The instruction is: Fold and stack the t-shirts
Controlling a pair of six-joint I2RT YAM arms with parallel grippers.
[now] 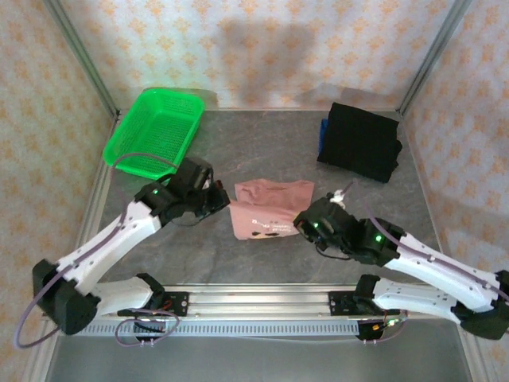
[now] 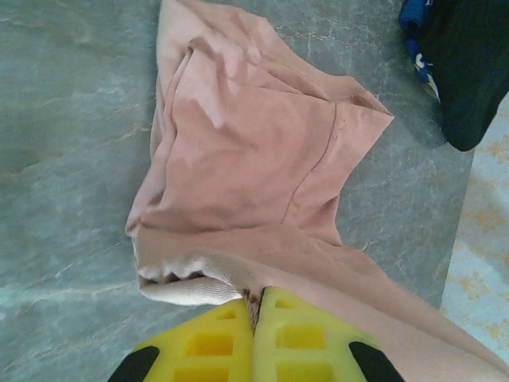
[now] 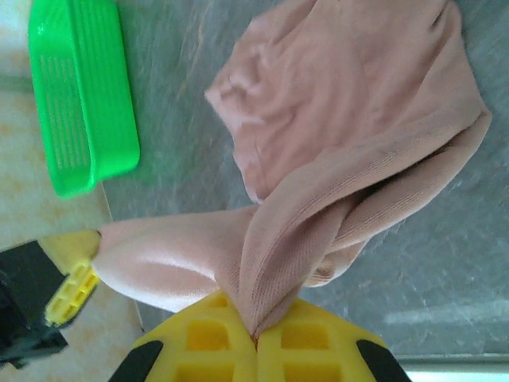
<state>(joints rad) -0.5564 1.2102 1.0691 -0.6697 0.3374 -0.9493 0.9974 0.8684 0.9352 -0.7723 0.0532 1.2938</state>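
Top external view: green mesh basket (image 1: 155,131) is sitting at far left. Left gripper (image 1: 219,197) is pinching the left edge of the dusty-pink t-shirt (image 1: 270,208), which is lying bunched in the middle. Right gripper (image 1: 308,225) is pinching its right edge. Folded black t-shirt (image 1: 362,142) is lying far right, well apart.

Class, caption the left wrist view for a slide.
Left gripper shut on the pink t-shirt, bunched on the grey table; black t-shirt beyond.

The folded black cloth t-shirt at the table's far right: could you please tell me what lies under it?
A bright blue edge peeks out at the left of the folded black t-shirt; the rest is covered, so I cannot identify it.
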